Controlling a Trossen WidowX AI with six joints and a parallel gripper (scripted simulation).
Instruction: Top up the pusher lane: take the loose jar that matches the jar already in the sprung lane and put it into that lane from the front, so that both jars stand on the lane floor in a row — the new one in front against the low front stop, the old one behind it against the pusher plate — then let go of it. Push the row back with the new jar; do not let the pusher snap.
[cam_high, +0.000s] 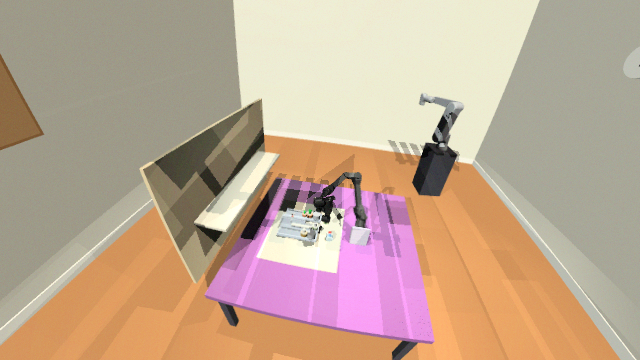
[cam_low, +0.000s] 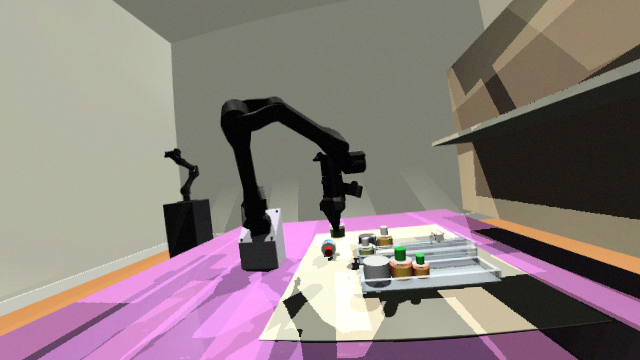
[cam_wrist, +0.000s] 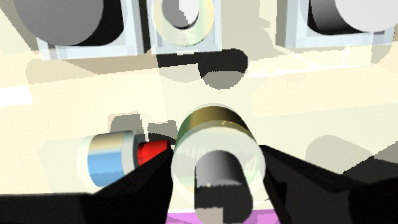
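My gripper (cam_low: 337, 226) (cam_wrist: 215, 155) is shut on a grey-capped jar (cam_low: 338, 232) (cam_wrist: 212, 116) with an olive-gold body. The jar is upright between the fingertips, held above the cream mat (cam_high: 300, 255) in front of the lanes. In the top view the held jar is not clear. A similar grey-capped jar (cam_low: 366, 247) (cam_wrist: 172, 36) stands at the front of the middle lane (cam_wrist: 217, 37). The pusher plate cannot be made out. A blue jar with a red cap (cam_high: 329, 235) (cam_low: 328, 247) (cam_wrist: 106, 162) lies on its side on the mat, left of the held jar in the wrist view.
Both outer lanes have a grey cylinder at the front, one nearer the exterior camera (cam_low: 376, 268) and one farther (cam_low: 367, 238). Green-capped jars (cam_low: 401, 266) (cam_low: 420, 268) stand behind the nearer cylinder. An amber jar (cam_low: 384, 239) stands in the far lane. A shelf (cam_high: 240, 192) is beyond the lanes.
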